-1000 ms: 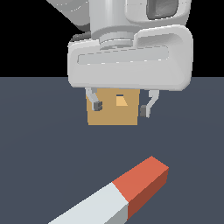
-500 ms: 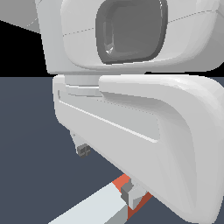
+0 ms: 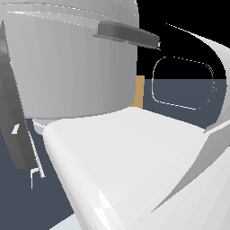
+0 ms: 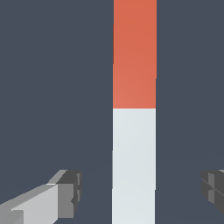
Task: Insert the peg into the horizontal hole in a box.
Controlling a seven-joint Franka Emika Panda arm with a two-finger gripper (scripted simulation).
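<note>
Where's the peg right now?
In the wrist view the peg lies on the dark floor between the open gripper's fingers, its white part between them; the arm hides most of it in the exterior view.

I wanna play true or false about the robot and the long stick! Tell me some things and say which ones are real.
1. The peg is part red-orange and part white. True.
2. The gripper is squeezing the peg tight. False: its fingers stand apart on either side of the white part, with gaps showing, so it is open.
3. In the exterior view, the robot arm fills most of the picture. True.
4. The whole box shows in the exterior view. False: only a thin tan strip peeks out beside the arm.
5. The peg is already in the hole. False: it lies on the dark floor, and the hole cannot be seen.
</note>
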